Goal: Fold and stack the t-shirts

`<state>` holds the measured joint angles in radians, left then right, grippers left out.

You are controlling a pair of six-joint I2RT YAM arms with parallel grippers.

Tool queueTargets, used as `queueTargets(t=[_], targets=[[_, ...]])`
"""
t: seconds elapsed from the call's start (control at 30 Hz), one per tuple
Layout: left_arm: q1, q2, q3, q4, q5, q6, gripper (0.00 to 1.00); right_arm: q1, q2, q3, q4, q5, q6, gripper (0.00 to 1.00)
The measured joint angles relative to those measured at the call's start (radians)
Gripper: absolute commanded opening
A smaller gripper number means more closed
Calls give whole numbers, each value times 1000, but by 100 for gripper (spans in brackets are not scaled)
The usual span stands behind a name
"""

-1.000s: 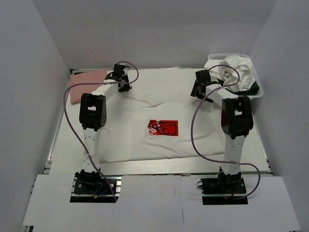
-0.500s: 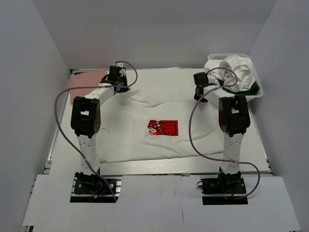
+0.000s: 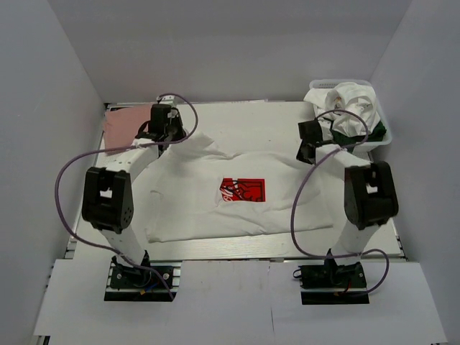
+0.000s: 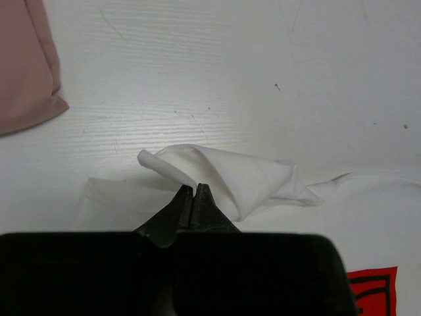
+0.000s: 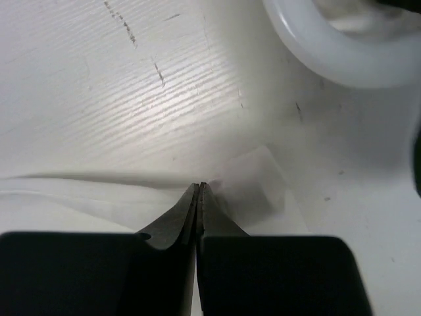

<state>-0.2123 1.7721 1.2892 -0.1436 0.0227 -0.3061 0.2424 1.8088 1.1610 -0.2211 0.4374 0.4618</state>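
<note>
Shirt: white printed tee (image 3: 215, 215) is spread flat across the middle of the table (image 3: 251, 115), with its red print (image 3: 243, 190) facing up near the centre.
Shirt corners: the far-left corner is stretched toward 10 o'clock and the far-right corner toward 2 o'clock. The near hem is laid flat toward 6 o'clock.
Left side: left gripper (image 4: 195, 188) is clamped on a bunched fold of the white printed tee. The jaws are pressed together, and cloth is seen curling past the tips in the left wrist view.
Right side: right gripper (image 5: 198, 186) is clamped on a thin edge of the same tee, jaws together. A small flap is seen just past the tips toward 1 o'clock in the right wrist view.
Folded item: pink tee (image 3: 118, 128) is laid at 10 o'clock on the table, near the left gripper. It is seen apart from the held fold in the left wrist view.
Container: basket (image 3: 379, 141), white plastic, is placed at 2 o'clock on the table, just beyond the right gripper.
Container load: crumpled white tees (image 3: 348, 100) are piled above the rim. A dark green tee (image 3: 374, 131) is tucked at the near-right side.
Arms: elbows are bent outward, left toward 9 o'clock and right toward 3 o'clock. Purple cables (image 3: 68, 180) are looped beside each arm.
</note>
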Motion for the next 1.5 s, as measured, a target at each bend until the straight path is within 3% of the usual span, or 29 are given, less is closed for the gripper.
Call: queueTargets(t=[0.13,0.4,0.63,1.07,1.1,1.13,1.2,1.27,1.33,1.37,1.5], targets=[[-3,-126,-137,21,-5,-40,0,5,-169,-122,53,-10,-7,0],[-7,-420,-431,74,-2,-145,0,11,-335,-265,104,-28,-9,0],[-8,-515,-488,66,4,-186,0,11,-357,-294,102,-26,5,0],[-8,-917,-760,-90,-33,-317,0,11,-684,-430,-8,-5,29,0],[-8,-921,-779,-112,-34,-332,7,11,-680,-443,-17,-5,29,0],[-8,-920,-795,-137,-38,-345,48,11,-671,-455,-26,-5,33,0],[-10,-917,-810,-217,-58,-373,64,11,-646,-473,-47,-7,41,0],[-10,-911,-809,-285,-80,-398,85,11,-626,-483,-62,-11,54,14],[-10,-907,-809,-340,-94,-424,88,11,-610,-483,-71,-14,70,26],[-10,-906,-809,-360,-95,-436,100,11,-604,-482,-72,-15,75,34],[-10,-904,-798,-410,-89,-459,100,11,-569,-463,-77,-20,95,51]])
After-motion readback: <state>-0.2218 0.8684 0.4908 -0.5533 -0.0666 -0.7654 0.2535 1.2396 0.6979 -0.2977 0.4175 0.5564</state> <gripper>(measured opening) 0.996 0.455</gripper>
